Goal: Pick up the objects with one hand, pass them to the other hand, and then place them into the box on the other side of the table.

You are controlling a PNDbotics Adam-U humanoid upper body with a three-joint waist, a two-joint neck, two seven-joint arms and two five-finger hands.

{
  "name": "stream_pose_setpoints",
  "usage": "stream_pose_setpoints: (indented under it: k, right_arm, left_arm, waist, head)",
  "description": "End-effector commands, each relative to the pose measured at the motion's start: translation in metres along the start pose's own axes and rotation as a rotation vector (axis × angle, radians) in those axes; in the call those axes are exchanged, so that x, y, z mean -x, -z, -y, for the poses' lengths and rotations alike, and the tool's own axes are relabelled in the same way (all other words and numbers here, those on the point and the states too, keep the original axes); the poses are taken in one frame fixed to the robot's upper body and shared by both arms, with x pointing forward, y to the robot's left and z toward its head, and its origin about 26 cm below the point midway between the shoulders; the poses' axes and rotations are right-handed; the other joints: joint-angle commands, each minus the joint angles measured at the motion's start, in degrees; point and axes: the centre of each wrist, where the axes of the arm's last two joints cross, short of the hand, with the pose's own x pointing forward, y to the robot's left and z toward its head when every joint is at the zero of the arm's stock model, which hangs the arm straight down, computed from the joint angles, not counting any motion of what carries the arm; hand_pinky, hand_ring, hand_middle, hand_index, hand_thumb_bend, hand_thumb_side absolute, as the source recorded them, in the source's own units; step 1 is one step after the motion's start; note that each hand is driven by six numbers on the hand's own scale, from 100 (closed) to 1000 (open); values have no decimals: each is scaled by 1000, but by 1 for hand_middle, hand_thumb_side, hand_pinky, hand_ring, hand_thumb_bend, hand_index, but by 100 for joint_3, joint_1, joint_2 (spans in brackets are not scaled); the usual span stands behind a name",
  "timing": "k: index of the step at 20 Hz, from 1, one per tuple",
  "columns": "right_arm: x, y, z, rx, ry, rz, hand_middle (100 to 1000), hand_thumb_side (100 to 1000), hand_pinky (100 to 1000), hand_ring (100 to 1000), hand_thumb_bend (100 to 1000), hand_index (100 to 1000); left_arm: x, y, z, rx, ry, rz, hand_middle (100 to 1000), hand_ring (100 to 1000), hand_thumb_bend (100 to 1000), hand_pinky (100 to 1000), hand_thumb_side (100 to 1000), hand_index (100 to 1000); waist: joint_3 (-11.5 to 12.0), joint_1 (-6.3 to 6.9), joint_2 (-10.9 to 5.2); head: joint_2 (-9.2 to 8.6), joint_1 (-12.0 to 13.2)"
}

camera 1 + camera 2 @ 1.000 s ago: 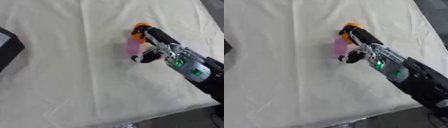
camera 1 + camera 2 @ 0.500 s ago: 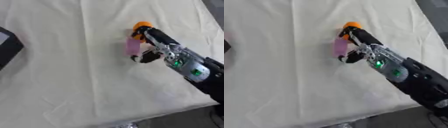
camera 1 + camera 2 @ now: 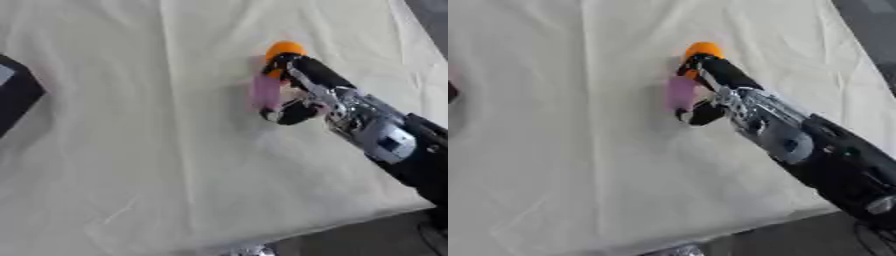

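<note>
the right hand reaches across the cloth-covered tabletop, its fingers and thumb curled round a pink object near the middle. an orange object sits just beyond its fingertips. a black box lies at the left edge.

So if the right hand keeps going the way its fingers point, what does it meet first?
The orange object, right at the right hand's fingertips; whether they already touch is unclear. The pink object lies between the fingers and thumb.
</note>
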Motion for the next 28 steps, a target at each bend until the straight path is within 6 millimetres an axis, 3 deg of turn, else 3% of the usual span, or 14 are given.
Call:
stream_pose_setpoints:
  k: [1, 11, 18, 28]
  right_arm:
    - [0, 0, 9, 24, -10, -5, 880, 115, 662, 753, 458, 794]
    - [0, 0, 7, 15, -17, -21, 871, 120, 660, 750, 468, 791]
    - [0, -1, 5, 3, -26, -35, 743, 111, 654, 744, 459, 777]
    - [0, 0, 6, 18, -3, -41, 657, 100, 629, 721, 317, 725]
  left_arm:
    - [-6, 4, 0, 10, 9, 29, 727, 674, 128, 934, 848, 714]
    - [-6, 4, 0, 12, 10, 32, 727, 675, 127, 936, 848, 714]
    - [-6, 4, 0, 13, 9, 33, 727, 675, 128, 937, 848, 715]
    - [-6, 4, 1, 15, 6, 31, 727, 675, 128, 939, 848, 715]
  waist:
    - [16, 9, 8]
    - [19, 14, 35]
    - [9, 16, 38]
    - [11, 24, 41]
  head:
    - [-10, -34]
    - [-10, -59]
    - [-10, -60]
    - [-10, -97]
